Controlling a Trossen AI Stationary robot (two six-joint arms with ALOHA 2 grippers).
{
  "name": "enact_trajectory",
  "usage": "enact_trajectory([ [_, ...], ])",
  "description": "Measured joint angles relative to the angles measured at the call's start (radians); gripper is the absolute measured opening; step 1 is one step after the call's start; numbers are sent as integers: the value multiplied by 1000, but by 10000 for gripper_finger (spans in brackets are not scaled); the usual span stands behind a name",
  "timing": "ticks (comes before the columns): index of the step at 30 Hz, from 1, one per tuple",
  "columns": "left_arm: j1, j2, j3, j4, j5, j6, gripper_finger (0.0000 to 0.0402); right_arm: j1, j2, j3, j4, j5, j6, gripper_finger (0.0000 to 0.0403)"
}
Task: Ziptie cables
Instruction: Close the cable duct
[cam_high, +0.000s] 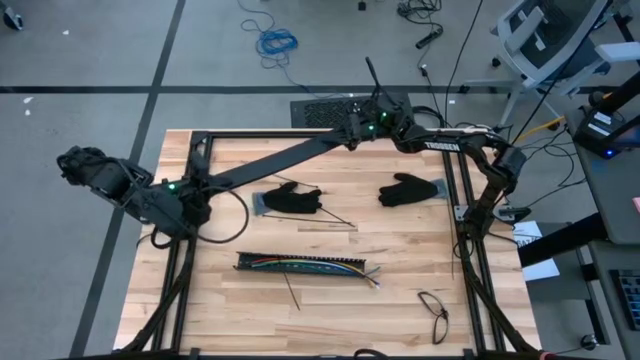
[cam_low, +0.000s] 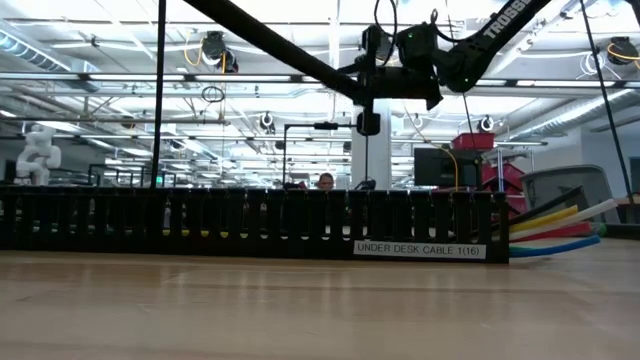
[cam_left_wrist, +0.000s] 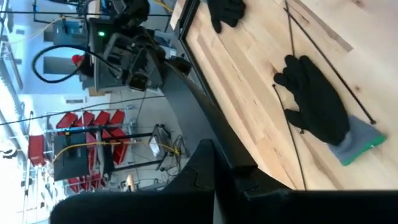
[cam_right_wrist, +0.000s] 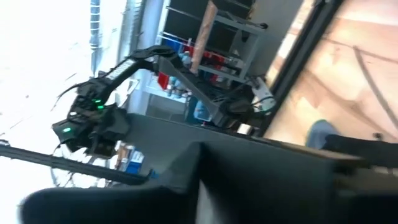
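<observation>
A long black slotted tray (cam_high: 305, 265) lies on the wooden table near its front. Thin coloured cables (cam_high: 368, 275) run inside it and stick out of its right end (cam_low: 560, 230). A thicker black cable (cam_high: 435, 315) lies looped at the front right. A long flat black bar (cam_high: 280, 158) hangs slanting above the table between my two grippers. My left gripper (cam_high: 200, 188) is shut on its left end, my right gripper (cam_high: 362, 128) on its far right end. My left gripper pinches the bar's left end (cam_left_wrist: 214, 158) between its two fingers. The fingers lie along the bar, which runs away from them toward my right gripper, lifted clear of the table. My right gripper has the bar's far right end (cam_right_wrist: 186, 140) between its two fingers, which point level. The bar runs on from them toward my left gripper, clear of the table (cam_low: 300, 55).
Two black gloves (cam_high: 290, 200) (cam_high: 408, 190) lie in the middle of the table. Thin straight black strips lie beside the left glove (cam_high: 335, 218) and in front of the tray (cam_high: 292, 290). Black frame rails (cam_high: 190, 250) (cam_high: 460, 240) run along both sides.
</observation>
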Motion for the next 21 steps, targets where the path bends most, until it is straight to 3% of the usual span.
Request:
enact_trajectory([
  [2, 0, -1, 0, -8, 6, 0, 9, 4, -3, 0, 12, -9, 7, 33],
  [4, 0, -2, -1, -11, 9, 0, 16, 6, -6, 1, 17, -7, 4, 15],
  [15, 0, -12, -1, -20, 8, -6, 43, 9, -4, 2, 72, 6, 8, 3],
  [21, 1, -11, -1, -14, -3, -166, 73, 10, -3, 2, 82, -2, 14, 2],
])
